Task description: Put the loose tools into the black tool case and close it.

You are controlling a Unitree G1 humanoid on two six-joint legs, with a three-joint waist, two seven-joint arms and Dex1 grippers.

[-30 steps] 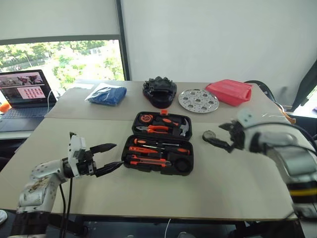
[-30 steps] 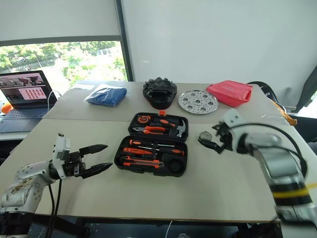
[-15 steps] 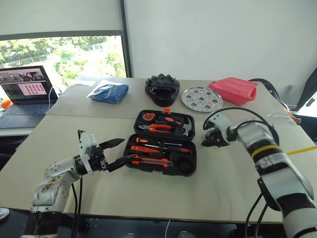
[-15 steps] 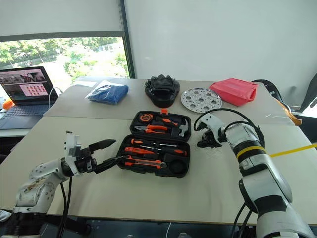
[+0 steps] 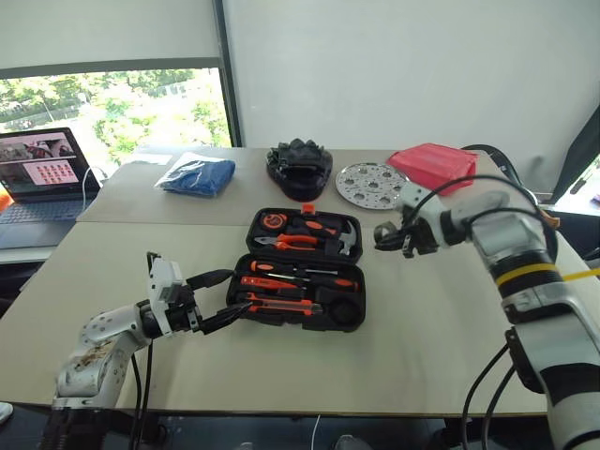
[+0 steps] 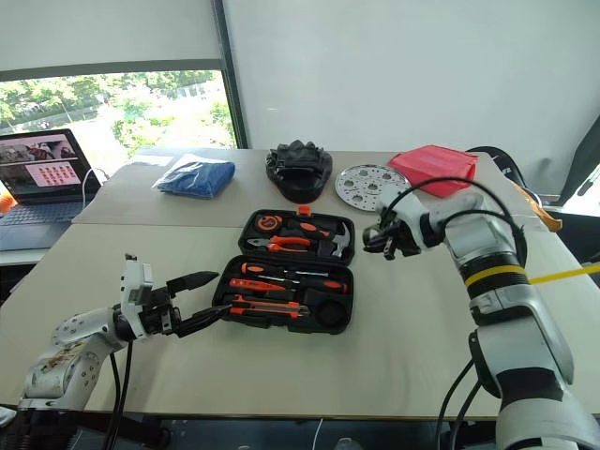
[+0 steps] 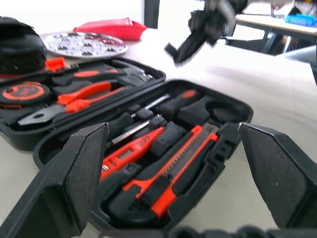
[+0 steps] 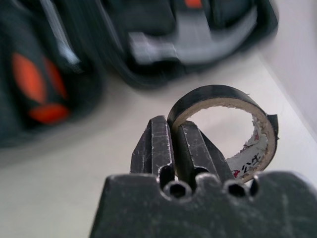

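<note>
The left gripper (image 5: 217, 300) hovers with fingers spread at the near left corner of the open black tool case (image 5: 298, 270), mid-tabletop (image 5: 422, 347). Screwdrivers (image 7: 148, 130), utility knife (image 7: 181, 156) and pen-like tool (image 7: 130, 153) already lie in its recesses. The right gripper (image 8: 171, 148), right of the case, pinches the tape roll (image 8: 225, 124); stowing it and closing the lid remain.

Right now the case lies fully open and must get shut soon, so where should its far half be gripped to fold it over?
Probably the far rim beside the orange latch, approached from the wall side: that half of the black tool case lies flat, hinged along the middle, so its far edge is free to lift.
</note>
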